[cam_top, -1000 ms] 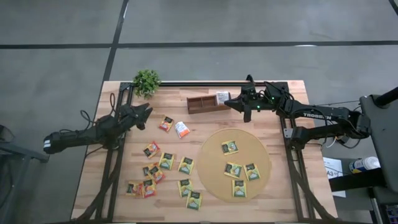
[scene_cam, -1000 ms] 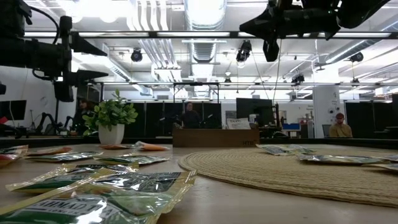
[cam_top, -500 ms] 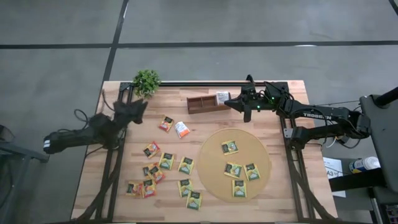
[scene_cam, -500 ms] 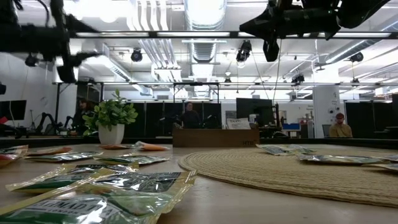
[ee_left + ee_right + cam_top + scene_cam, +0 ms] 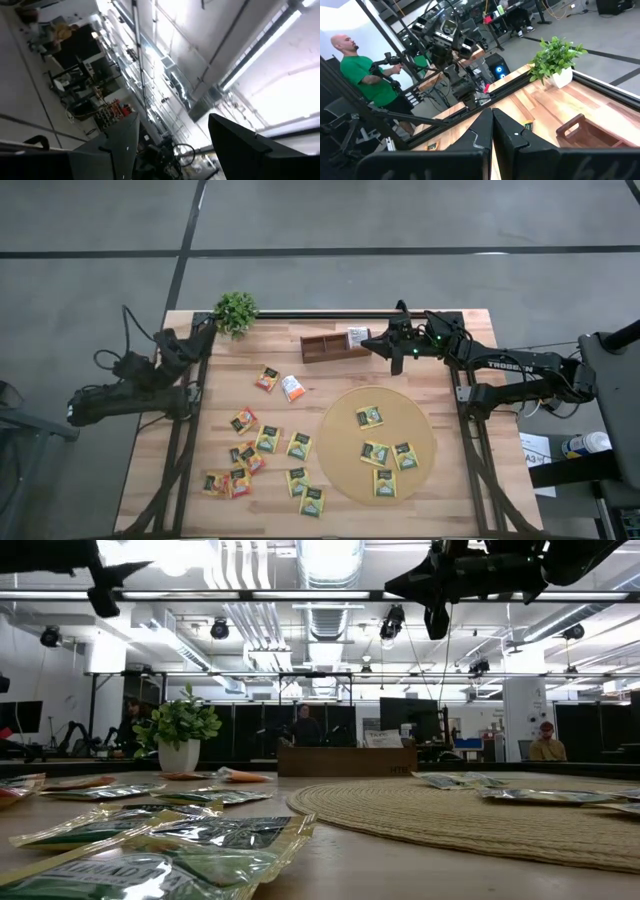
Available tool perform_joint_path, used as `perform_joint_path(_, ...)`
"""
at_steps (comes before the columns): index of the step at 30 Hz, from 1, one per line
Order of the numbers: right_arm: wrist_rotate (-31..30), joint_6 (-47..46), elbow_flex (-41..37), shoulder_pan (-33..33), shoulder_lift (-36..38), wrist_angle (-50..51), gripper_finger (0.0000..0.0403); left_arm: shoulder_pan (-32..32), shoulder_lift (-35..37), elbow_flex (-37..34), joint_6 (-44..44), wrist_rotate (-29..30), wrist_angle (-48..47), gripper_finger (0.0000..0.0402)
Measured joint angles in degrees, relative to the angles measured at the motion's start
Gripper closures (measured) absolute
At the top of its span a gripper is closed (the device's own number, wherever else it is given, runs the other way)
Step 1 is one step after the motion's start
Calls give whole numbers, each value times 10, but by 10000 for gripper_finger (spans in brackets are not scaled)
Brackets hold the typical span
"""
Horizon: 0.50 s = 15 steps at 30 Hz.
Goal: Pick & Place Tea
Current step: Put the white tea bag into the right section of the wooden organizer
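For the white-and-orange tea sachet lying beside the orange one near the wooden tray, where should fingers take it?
The white-and-orange sachet lies flat and alone on the table, edges clear. Probably best from straight above, fingers across its narrower width, pinching opposite edges.

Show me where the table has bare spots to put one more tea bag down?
Bare wood lies between the wooden tray and the round mat, and along the table's right edge past the mat. The mat's near-left part is bare too. The tea sachets crowd the near-left of the table; those lie close together.
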<state>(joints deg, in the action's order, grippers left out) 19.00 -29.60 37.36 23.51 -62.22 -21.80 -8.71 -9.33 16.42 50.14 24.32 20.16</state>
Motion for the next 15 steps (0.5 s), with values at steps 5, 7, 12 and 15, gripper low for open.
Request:
perform_joint_path(5, -1, 0, 0, 0, 0, 0, 394, 0, -40, 25, -16, 18, 38, 168)
perform_joint_path(7, -1, 0, 0, 0, 0, 0, 394, 0, -61, 37, -6, 28, 47, 168)
perform_joint_path(12, -1, 0, 0, 0, 0, 0, 394, 0, -123, 76, -20, 2, 47, 168)
perform_joint_path(15, -1, 0, 0, 0, 0, 0, 394, 0, -155, 95, -13, -48, 36, 168)
